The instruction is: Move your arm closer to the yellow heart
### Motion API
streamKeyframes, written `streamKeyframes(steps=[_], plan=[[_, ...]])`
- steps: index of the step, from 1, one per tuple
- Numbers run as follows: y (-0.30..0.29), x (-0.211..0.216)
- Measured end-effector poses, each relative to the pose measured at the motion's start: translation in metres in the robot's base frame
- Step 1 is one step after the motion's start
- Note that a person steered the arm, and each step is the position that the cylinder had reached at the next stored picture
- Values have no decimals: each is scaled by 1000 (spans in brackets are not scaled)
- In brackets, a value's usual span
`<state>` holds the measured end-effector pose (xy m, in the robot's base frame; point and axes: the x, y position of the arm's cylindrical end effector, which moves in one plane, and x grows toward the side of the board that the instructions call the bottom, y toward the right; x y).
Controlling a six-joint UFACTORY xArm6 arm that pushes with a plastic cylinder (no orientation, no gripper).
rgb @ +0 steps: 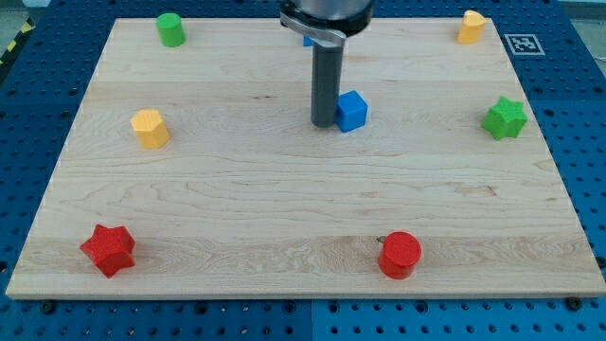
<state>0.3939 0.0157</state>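
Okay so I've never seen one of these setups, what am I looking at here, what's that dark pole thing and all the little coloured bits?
There is one camera view, looking down at a wooden board. The dark pole is a robot arm's rod; it holds nothing and only pushes. My tip rests just left of a blue block. Also on the board: a green cylinder, two yellow blocks, one at the view's left and one at the top right, a green star, a red star and a red cylinder.
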Motion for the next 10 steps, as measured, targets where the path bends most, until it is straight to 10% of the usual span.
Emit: streamKeyframes(steps=[10], plan=[[292,-157]])
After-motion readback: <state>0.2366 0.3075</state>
